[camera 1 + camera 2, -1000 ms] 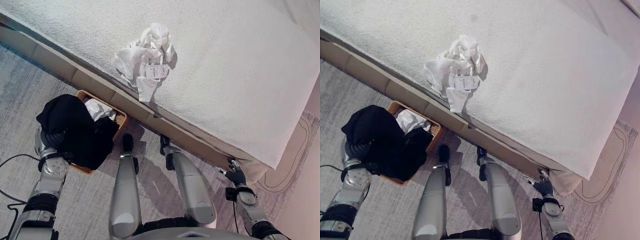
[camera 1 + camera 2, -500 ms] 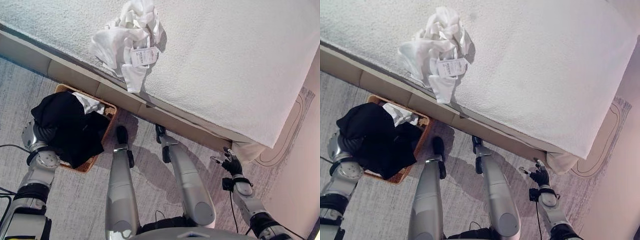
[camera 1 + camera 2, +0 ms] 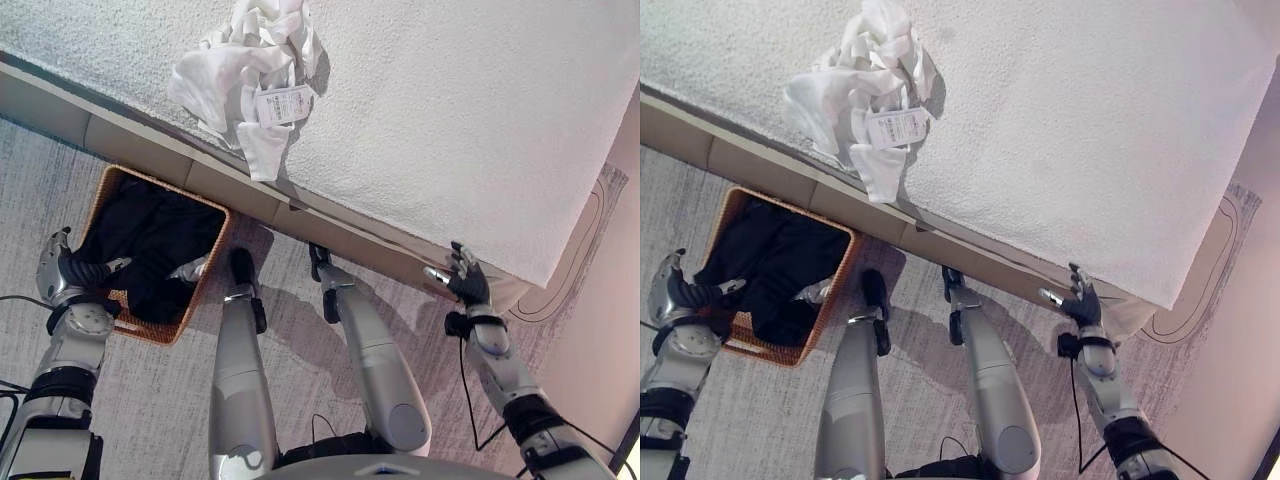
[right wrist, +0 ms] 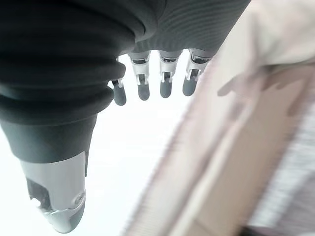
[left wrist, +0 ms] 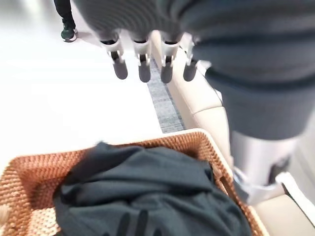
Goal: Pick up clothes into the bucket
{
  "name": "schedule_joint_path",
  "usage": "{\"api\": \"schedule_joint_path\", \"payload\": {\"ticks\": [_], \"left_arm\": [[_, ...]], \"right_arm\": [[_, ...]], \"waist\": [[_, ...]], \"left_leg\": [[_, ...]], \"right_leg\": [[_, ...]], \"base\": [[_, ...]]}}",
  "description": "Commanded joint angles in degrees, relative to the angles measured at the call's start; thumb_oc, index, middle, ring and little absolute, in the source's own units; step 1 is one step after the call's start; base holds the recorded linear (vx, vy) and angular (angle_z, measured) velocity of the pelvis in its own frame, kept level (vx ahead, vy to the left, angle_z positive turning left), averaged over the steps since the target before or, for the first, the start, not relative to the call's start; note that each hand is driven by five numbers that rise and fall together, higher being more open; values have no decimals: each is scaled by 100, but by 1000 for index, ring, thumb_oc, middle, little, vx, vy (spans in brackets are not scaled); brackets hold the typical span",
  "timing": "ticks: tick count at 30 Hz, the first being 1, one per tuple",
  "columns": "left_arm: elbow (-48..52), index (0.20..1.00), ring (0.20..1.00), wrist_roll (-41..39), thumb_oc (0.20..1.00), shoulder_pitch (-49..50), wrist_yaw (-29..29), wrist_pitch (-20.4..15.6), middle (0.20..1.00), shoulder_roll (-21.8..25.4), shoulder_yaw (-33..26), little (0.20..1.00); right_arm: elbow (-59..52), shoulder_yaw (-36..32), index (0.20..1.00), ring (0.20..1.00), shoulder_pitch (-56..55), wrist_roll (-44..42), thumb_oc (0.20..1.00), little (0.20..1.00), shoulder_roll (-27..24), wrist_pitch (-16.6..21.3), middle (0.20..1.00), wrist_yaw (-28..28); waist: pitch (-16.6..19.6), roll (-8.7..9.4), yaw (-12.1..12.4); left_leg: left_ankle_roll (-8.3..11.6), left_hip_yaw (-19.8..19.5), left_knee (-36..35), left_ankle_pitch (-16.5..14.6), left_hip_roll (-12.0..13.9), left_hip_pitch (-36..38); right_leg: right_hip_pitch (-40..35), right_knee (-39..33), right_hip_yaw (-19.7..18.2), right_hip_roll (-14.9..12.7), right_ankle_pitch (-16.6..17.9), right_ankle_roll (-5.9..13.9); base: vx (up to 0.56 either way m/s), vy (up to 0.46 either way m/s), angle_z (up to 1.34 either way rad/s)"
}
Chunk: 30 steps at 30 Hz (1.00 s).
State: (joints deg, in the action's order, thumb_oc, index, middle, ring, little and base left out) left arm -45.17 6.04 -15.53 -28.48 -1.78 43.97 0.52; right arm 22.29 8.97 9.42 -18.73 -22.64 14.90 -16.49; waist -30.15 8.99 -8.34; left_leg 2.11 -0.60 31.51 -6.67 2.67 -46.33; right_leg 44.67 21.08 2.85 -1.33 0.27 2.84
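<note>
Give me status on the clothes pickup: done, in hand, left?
Done: dark garment lies in the wicker basket. In hand: nothing; left hand open at the basket's edge, right hand open by the bed corner. Left: white clothes on the bed edge.

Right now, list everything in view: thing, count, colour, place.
Basket: one, brown wicker, on the floor beside the bed.
Dark garment: one, black, inside the basket.
White clothes: one crumpled pile with a tag, on the bed's edge above the basket.
Bed: one, white cover, beige base.
Carpet: grey, under everything.
Person: dark legs, far off in the left wrist view.
Left hand: open, at the basket's rim.
Right hand: open, by the bed's corner.
</note>
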Motion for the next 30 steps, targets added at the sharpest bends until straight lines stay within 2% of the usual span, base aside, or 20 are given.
{"api": "schedule_joint_path", "payload": {"ticks": [1, 5, 6, 7, 9, 11, 13, 14, 16, 18, 19, 20, 22, 23, 24, 29, 30], "left_arm": [[159, 1000, 1000, 23, 1000, 368, 38, -50, 1000, 82, -402, 1000], [521, 1000, 1000, -395, 1000, 527, 103, -232, 1000, -139, -517, 1000], [771, 1000, 1000, -820, 1000, 581, 116, -458, 1000, -310, -575, 1000], [1211, 1000, 1000, -1723, 1000, 724, 238, -874, 1000, -694, -598, 1000], [1556, 1000, 1000, -3224, 1000, 820, 806, -1415, 1000, -1144, -480, 1000], [1438, 1000, 1000, -3855, 1000, 827, 1255, -1520, 1000, -1464, -197, 1000], [1434, 1000, 1000, -3997, 1000, 845, 1450, -1515, 1000, -1601, -65, 1000], [1334, 1000, 1000, -4149, 1000, 840, 1640, -1520, 1000, -1778, 164, 1000], [1383, 1000, 1000, -4201, 1000, 882, 1794, -1556, 1000, -1888, 426, 1000], [1355, 1000, 1000, -4149, 1000, 878, 1828, -1542, 1000, -1901, 531, 1000], [1308, 1000, 1000, -4130, 1000, 865, 1917, -1537, 1000, -1903, 774, 1000], [1307, 1000, 1000, -4130, 1000, 863, 1918, -1538, 1000, -1908, 769, 1000], [1253, 1000, 1000, -4175, 1000, 833, 2017, -1529, 1000, -1908, 1033, 1000], [1253, 1000, 1000, -4175, 1000, 833, 2017, -1529, 1000, -1908, 1032, 1000], [1314, 1000, 1000, -4243, 1000, 907, 2075, -1540, 1000, -1900, 1197, 1000], [1420, 1000, 1000, -4244, 1000, 936, 2156, -1520, 1000, -1868, 1426, 1000], [1450, 1000, 1000, -4230, 1000, 936, 2213, -1481, 1000, -1856, 1523, 1000]], "right_arm": [[-639, -360, 1000, 1000, 83, 76, 1000, 1000, -394, 451, 1000, -311], [-920, -403, 1000, 1000, 352, 587, 1000, 1000, -605, 347, 1000, -492], [-953, -397, 1000, 1000, 505, 846, 1000, 1000, -744, 243, 1000, -541], [-861, -317, 1000, 1000, 819, 1104, 1000, 1000, -907, 64, 1000, -658], [-625, -130, 1000, 1000, 1310, 1399, 1000, 1000, -1200, -239, 1000, -675], [-298, 93, 1000, 1000, 1813, 1477, 1000, 1000, -1335, -350, 1000, -660], [-14, 258, 1000, 1000, 2125, 1544, 1000, 1000, -1419, -396, 1000, -645], [586, 549, 1000, 1000, 2841, 1708, 1000, 1000, -1581, -536, 1000, -644], [1034, 831, 1000, 1000, 3514, 1793, 1000, 1000, -1740, -617, 1000, -634], [1277, 939, 1000, 1000, 3829, 1802, 1000, 1000, -1785, -641, 1000, -659], [1782, 1224, 1000, 1000, 4408, 1903, 1000, 1000, -1841, -736, 1000, -634], [1795, 1237, 1000, 1000, 4424, 1899, 1000, 1000, -1841, -729, 1000, -634], [2655, 1666, 1000, 1000, 5190, 2056, 1000, 1000, -1926, -857, 1000, -596], [2656, 1667, 1000, 1000, 5191, 2056, 1000, 1000, -1925, -857, 1000, -596], [3244, 1912, 1000, 1000, 5466, 2097, 1000, 1000, -1887, -935, 1000, -519], [4244, 2286, 1000, 1000, 5946, 2117, 1000, 1000, -1813, -1028, 1000, -297], [4622, 2432, 1000, 1000, 6056, 2216, 1000, 1000, -1799, -1086, 1000, -135]], "waist": [[36, 152, 295], [36, 15, 369], [36, -43, 419], [36, -167, 507], [36, -334, 610], [36, -450, 700], [36, -516, 754], [36, -633, 889], [36, -765, 1025], [36, -829, 1067], [36, -941, 1185], [36, -948, 1172], [36, -1110, 1310], [36, -1111, 1309], [36, -1183, 1420], [36, -1346, 1591], [36, -1404, 1677]], "left_leg": [[-89, -100, 328, -240, -105, 63], [-93, -121, 280, -235, -161, 95], [-95, -136, 259, -222, -194, 96], [-97, -171, 230, -190, -252, 91], [-92, -240, 153, -137, -343, 115], [-91, -298, 104, -103, -428, 142], [-82, -336, 55, -72, -479, 167], [-60, -399, 15, -27, -537, 177], [-31, -507, -72, 53, -621, 188], [-16, -570, -104, 95, -670, 183], [8, -688, -180, 183, -738, 177], [9, -695, -180, 184, -743, 173], [39, -897, -347, 322, -812, 200], [39, -898, -347, 322, -812, 200], [70, -996, -390, 196, -820, 375], [111, -1210, -644, 395, -853, 409], [136, -1323, -833, 518, -871, 443]], "right_leg": [[-284, 6, -201, -467, -159, 395], [-284, 60, -187, -517, -198, 386], [-286, 86, -184, -534, -216, 379], [-284, 137, -155, -586, -245, 369], [-296, 233, -93, -654, -320, 351], [-300, 341, -62, -716, -386, 330], [-302, 405, -28, -754, -429, 317], [-302, 533, 14, -823, -490, 297], [-294, 692, 116, -929, -561, 276], [-299, 756, 172, -982, -596, 270], [-286, 893, 279, -1081, -644, 249], [-285, 895, 287, -1085, -647, 249], [-323, 1019, 488, -1213, -711, 234], [-323, 1019, 489, -1213, -711, 234], [-484, 1152, 565, -1255, -936, 265], [-512, 1211, 748, -1332, -981, 265], [-513, 1260, 843, -1364, -1022, 257]], "base": [[0, 0, 0], [0, 0, 0], [0, -6, 7], [0, -19, 6], [-5, -23, 12], [-9, -27, 26], [-7, -34, 37], [-15, -65, 41], [-18, -84, 39], [-14, -66, 52], [-10, -57, 41], [-24, -126, 47], [-18, -98, 46], [65, -111, 51], [66, -111, 40], [5, -101, 34], [-3, -97, 26]]}}
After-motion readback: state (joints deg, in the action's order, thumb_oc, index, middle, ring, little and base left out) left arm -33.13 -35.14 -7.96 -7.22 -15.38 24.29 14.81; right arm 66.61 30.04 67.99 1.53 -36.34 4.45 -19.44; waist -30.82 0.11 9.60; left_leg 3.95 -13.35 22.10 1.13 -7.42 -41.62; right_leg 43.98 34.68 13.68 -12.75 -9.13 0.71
